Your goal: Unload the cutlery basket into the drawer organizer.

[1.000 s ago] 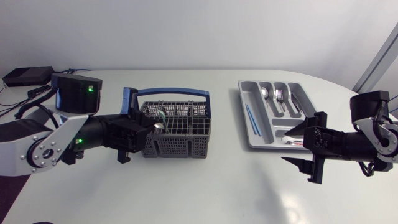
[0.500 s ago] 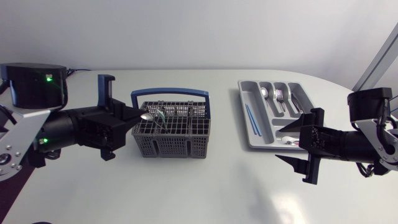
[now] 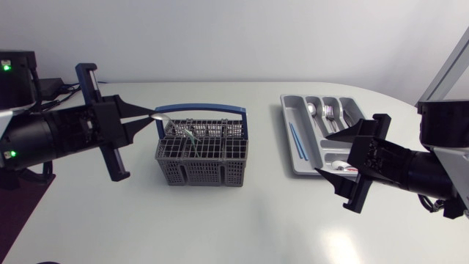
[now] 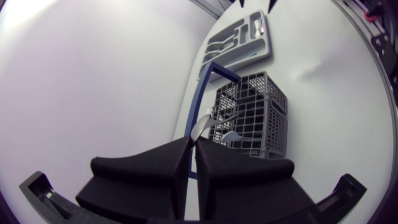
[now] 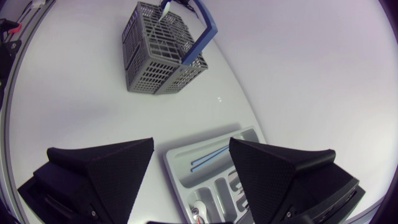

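Observation:
A grey wire cutlery basket [image 3: 201,154] with a blue handle [image 3: 201,108] stands left of the middle, with cutlery left in it. My left gripper [image 3: 150,116] hangs above the basket's left end, shut on a silver spoon [image 3: 163,115]. In the left wrist view the spoon [image 4: 201,126] pokes out ahead of the closed gripper [image 4: 193,140], over the basket [image 4: 255,118]. The grey drawer organizer [image 3: 287,139] lies at the right and holds a spoon [image 3: 313,110], a fork [image 3: 328,112] and blue sticks [image 3: 294,139]. My right gripper [image 3: 328,158] hovers open over the organizer's near end, holding nothing.
In the right wrist view the organizer [image 5: 173,159] lies under the open right gripper [image 5: 191,144] and the basket [image 5: 158,53] stands far ahead. White table stretches between basket and organizer and along the front edge.
My left arm has risen and drawn back to the left, lifting the spoon out of the basket. My right gripper has tilted up a little over the organizer's near end.

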Action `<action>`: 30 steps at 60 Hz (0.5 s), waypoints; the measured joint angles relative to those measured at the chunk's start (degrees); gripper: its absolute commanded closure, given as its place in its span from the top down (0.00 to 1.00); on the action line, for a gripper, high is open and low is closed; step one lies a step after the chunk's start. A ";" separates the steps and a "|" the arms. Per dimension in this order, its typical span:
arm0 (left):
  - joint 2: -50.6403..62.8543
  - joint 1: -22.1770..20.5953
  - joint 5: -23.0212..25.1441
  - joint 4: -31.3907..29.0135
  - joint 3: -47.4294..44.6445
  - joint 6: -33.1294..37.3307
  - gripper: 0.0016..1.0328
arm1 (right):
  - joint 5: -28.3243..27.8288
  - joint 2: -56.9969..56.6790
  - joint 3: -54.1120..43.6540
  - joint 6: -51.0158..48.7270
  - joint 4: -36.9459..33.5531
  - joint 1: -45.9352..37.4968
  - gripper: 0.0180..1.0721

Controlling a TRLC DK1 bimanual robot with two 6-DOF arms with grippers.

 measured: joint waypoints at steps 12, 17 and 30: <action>8.39 -7.32 -5.81 -3.82 8.92 -19.54 0.06 | 10.91 -2.34 0.15 10.05 5.55 9.94 0.84; 12.81 -9.29 -6.69 -6.32 13.11 -27.28 0.06 | 16.35 -2.43 0.15 12.04 8.33 14.21 0.84; 22.49 -12.37 -6.58 -11.58 22.38 -43.89 0.06 | 25.88 -1.46 0.15 16.22 15.91 22.99 0.82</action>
